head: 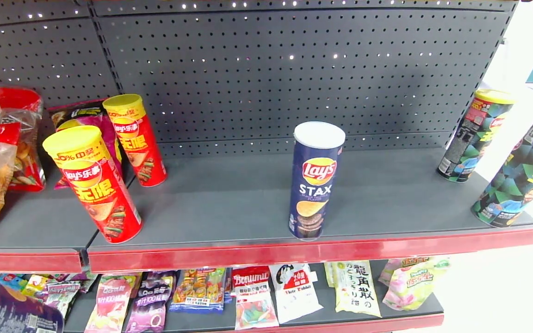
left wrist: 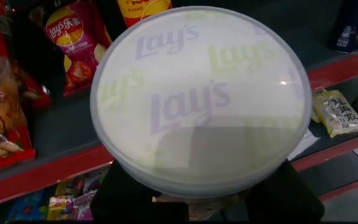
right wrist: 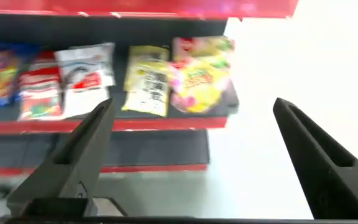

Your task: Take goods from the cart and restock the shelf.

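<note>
Cans of chips stand upright on the upper shelf point(head: 229, 194), grouped by kind: two red cans point(head: 95, 185) at the left, a lone blue can point(head: 315, 180) near the front edge in the middle, and two patterned cans point(head: 474, 134) at the right. The wide bare stretches either side of the blue one look like the room left for new stock. The left gripper point(left wrist: 207, 205) is clamped around a held can point(left wrist: 201, 99). Its pale plastic lid faces the wrist camera and its body is hugged on both sides by the dark fingers point(left wrist: 123, 199) below. That grip keeps the can across the gripper's axis, so I judge it could be set down on its base. The can sits out in front of the shelf's red front lip, toward the left end, not yet over the shelf. The right gripper point(right wrist: 194, 155) has its jaws spread wide with nothing between them, low down and facing the snack bags point(right wrist: 148, 81) on the lower shelf point(right wrist: 135, 124).
</note>
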`<state>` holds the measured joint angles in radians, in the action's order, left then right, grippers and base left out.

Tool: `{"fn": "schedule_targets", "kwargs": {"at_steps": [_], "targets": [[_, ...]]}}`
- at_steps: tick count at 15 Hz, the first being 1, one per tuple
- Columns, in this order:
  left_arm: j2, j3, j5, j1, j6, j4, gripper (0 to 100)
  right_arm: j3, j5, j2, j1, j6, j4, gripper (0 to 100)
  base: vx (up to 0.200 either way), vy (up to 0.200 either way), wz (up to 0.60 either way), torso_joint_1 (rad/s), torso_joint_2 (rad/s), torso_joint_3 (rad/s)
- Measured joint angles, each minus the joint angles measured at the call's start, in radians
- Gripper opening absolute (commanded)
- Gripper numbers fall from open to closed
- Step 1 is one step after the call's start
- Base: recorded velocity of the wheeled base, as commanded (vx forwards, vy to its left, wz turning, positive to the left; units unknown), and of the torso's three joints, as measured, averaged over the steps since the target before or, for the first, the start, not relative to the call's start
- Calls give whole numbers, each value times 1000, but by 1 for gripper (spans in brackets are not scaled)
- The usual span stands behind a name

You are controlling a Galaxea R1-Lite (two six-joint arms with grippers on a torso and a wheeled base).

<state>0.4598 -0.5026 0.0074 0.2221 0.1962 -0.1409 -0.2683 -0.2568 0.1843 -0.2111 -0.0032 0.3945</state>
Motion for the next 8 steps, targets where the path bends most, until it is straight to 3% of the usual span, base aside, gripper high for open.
{"fn": "schedule_targets", "kwargs": {"at_steps": [2, 6, 8], "targets": [[4, -4, -8, 1, -1, 15, 0, 47, -26, -52, 20, 3, -47, 100, 0, 0, 0, 0, 0, 0], [-24, -3, -55, 1, -3, 18, 0, 138, 226, -85, 26, -43, -260, 100, 0, 0, 0, 0, 0, 0], [-36, 4, -56, 1, -3, 15, 0, 199, 190, -77, 49, -82, -348, 100, 0, 0, 0, 0, 0, 0]]}}
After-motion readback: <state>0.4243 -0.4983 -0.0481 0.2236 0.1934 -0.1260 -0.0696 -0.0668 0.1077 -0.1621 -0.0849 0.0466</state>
